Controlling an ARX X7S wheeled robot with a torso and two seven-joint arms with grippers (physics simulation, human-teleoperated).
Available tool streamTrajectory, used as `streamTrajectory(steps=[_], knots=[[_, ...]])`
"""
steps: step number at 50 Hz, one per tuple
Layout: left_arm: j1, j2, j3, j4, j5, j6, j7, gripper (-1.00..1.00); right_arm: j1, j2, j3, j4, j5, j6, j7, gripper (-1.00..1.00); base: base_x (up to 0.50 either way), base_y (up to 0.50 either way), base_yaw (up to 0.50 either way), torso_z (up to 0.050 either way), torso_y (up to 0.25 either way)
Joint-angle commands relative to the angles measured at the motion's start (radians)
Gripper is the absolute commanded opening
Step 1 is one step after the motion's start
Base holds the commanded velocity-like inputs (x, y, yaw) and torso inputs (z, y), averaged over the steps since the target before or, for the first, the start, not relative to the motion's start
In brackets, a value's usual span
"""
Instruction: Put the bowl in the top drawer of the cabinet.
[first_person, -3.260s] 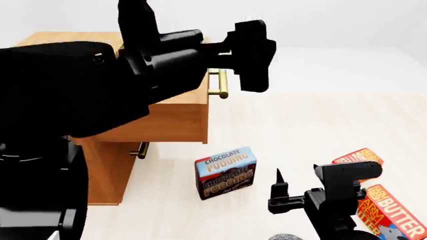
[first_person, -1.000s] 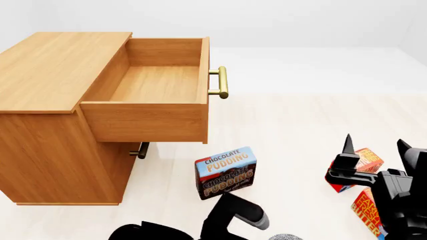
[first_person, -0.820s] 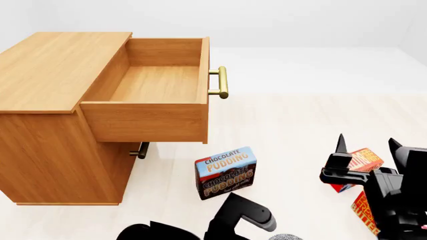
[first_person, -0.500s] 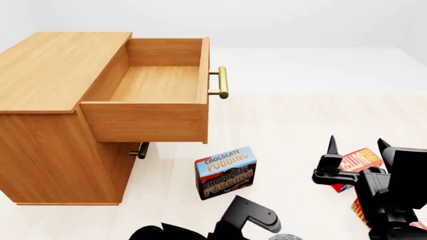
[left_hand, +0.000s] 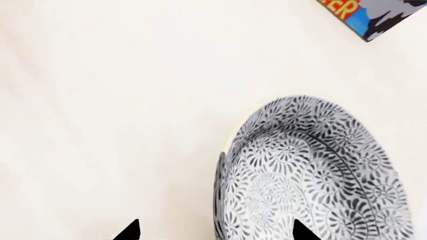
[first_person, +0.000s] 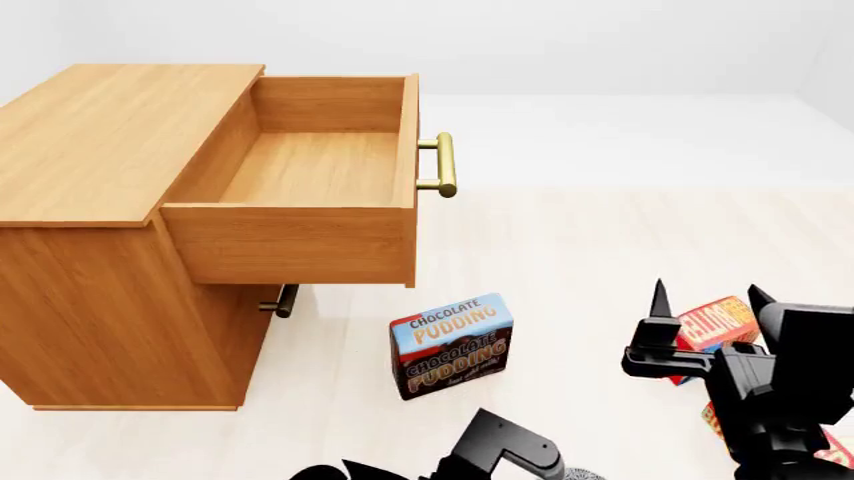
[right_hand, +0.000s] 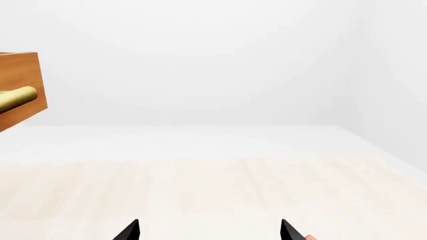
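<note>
Wooden top drawer open (bowl outside).

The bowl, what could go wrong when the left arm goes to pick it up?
The left pincer sits off-centre over the bowl, one fingertip over its inside, so a grasp on the rim may slip. The butter box lies close by and could get nudged. The lift must also clear the top drawer's front wall.

- I see a chocolate pudding box standing upright on the pale wooden floor.
- A red-and-yellow box lies well apart from it, partly hidden.
- A blue-edged box corner shows in my left wrist view.
</note>
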Motion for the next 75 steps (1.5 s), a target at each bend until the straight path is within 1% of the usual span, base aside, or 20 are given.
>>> streamTrajectory(steps=[1,13,14,20,24,37,41,45,56,67,75], knots=[[0.001,0.011,0.058,-0.061,0.029,0.049,0.039,1.00,-0.016,0.005,0.003,0.006,0.004,-0.017,-0.012,1.00,0.00,0.00,0.00,0.000,0.000],[-0.002,0.012,0.099,-0.092,0.042,0.087,0.061,1.00,-0.016,0.003,-0.016,0.021,-0.002,-0.032,-0.017,1.00,0.00,-0.01,-0.01,0.000,0.000],[-0.001,0.011,0.103,-0.091,0.042,0.090,0.062,-1.00,-0.016,0.003,-0.017,0.021,-0.002,-0.032,-0.017,1.00,0.00,-0.01,-0.01,0.000,0.000],[0.008,-0.002,0.113,-0.042,0.025,0.097,0.058,-1.00,-0.019,0.002,-0.017,0.020,-0.001,-0.036,-0.015,1.00,0.00,0.00,-0.01,0.000,0.000],[0.021,-0.017,0.113,0.024,0.005,0.095,0.040,-1.00,-0.022,0.002,-0.018,0.021,-0.001,-0.039,-0.015,1.00,0.00,0.00,0.00,0.000,0.000],[0.068,-0.066,0.038,0.307,-0.171,0.031,-0.095,-1.00,-0.019,0.000,-0.028,0.013,-0.002,-0.034,-0.002,1.00,0.00,0.00,0.00,0.000,0.000],[0.071,-0.085,-0.006,0.403,-0.248,0.022,-0.140,-1.00,-0.026,0.003,-0.022,-0.005,0.004,-0.026,0.003,1.00,0.00,0.00,0.00,0.000,0.000],[0.063,-0.112,-0.054,0.469,-0.296,0.041,-0.138,-1.00,-0.033,0.004,-0.019,-0.019,0.008,-0.022,0.008,1.00,0.00,0.00,0.00,0.000,0.000],[0.049,-0.191,-0.157,0.541,-0.396,0.076,-0.131,-1.00,-0.037,0.006,-0.015,-0.038,0.021,-0.014,0.013,1.00,0.00,0.00,0.00,0.000,0.000],[0.015,-0.265,-0.275,0.575,-0.547,0.113,-0.181,-1.00,-0.042,0.002,-0.020,-0.017,0.022,-0.035,0.002,1.00,0.00,0.00,0.00,0.000,0.000],[0.025,-0.330,-0.356,0.649,-0.615,0.153,-0.182,-1.00,-0.048,0.009,-0.014,-0.013,0.026,-0.047,-0.008,1.00,0.00,0.00,0.00,0.000,0.000]])
